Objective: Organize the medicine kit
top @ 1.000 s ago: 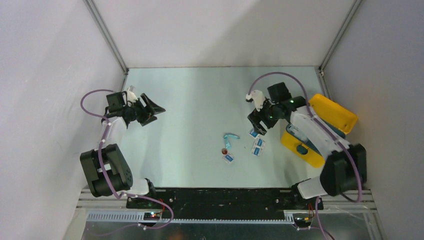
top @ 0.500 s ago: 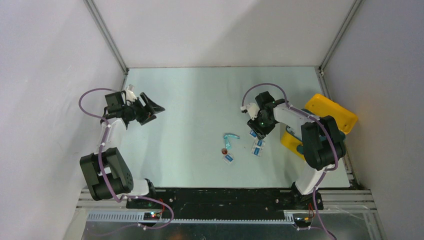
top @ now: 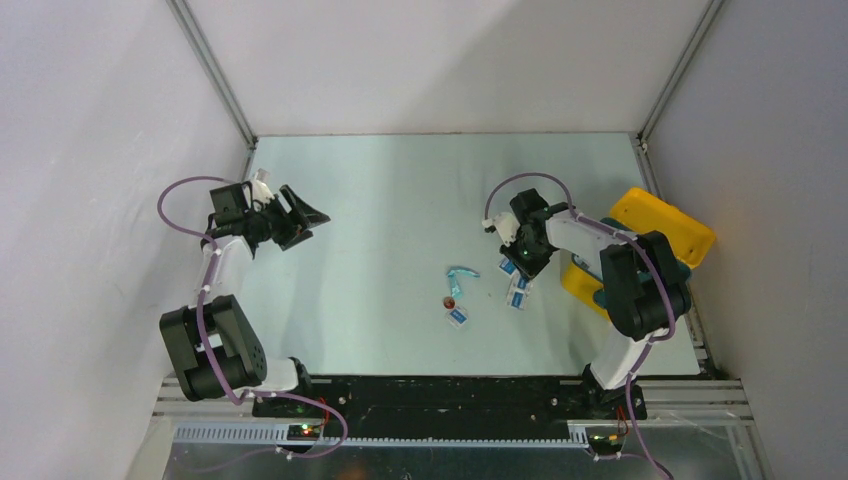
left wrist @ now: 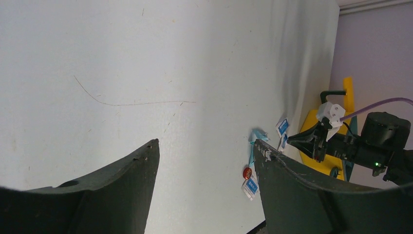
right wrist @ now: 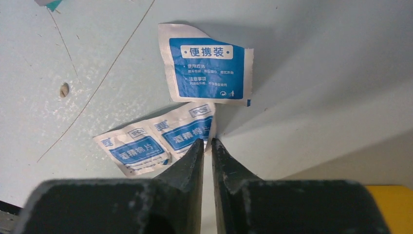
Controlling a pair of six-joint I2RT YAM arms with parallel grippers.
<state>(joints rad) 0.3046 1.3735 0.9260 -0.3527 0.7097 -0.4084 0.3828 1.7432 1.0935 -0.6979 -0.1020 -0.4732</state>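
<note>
Pale green desk [top: 400, 190], with white walls around it, holds all the things. The right hand [right wrist: 207, 142] is down low over the desk. Its two dark fingers [right wrist: 187, 165] are almost together, with only a thin gap between them. The tips sit at the corner of a twin packet [right wrist: 146, 144], white with blue labels, lying flat. I cannot tell if the corner is pinched or only touched. Just past the tips lies a single packet [right wrist: 207, 73], also white and blue, right beside the twin one.

A little to the left of the hand are a bent teal piece [top: 461, 272], a small red round thing [top: 448, 301] and a third packet [top: 458, 317], all close together. To the right of the hand, at the right edge of the desk, sits the yellow medicine kit [top: 665, 225]. It looks open, and the right arm [top: 630, 280] hides part of it.

Far off at the left side, the left hand [left wrist: 205, 143] has its fingers wide apart, with nothing between them. It is well apart from all the things.
</note>
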